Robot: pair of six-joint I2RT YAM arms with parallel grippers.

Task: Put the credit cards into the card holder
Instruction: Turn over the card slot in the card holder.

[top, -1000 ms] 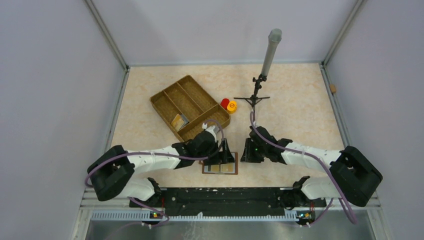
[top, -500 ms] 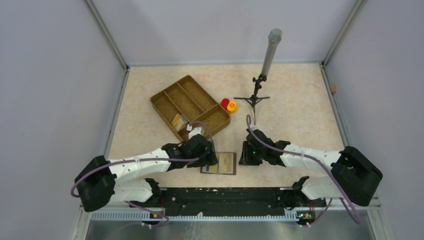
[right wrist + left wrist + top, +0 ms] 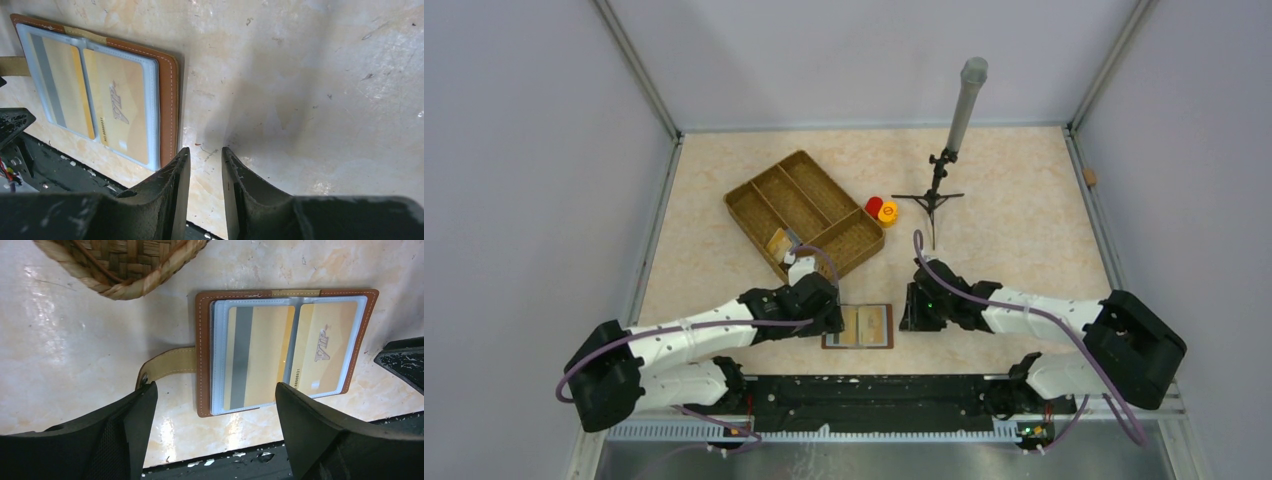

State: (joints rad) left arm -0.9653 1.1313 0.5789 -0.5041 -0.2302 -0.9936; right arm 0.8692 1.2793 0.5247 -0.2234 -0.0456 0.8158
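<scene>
Lying between wide-spread left tool [image 3: 215,390] and barely-parted, empty right tool [image 3: 205,155], the card holder [image 3: 858,326] is unfolded.

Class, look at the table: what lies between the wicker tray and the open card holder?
Nothing. Only bare tabletop separates the wicker tray from the card holder, seen best in the left wrist view.

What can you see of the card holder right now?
The card holder is a reddish-brown, leather-looking wallet with pale stitching. It lies open and flat on the table, close to the wicker tray but not touching it. Clear plastic sleeves inside hold two gold cards, one marked VIP. A tan strap with a snap sticks out sideways. Nothing grips it.
</scene>
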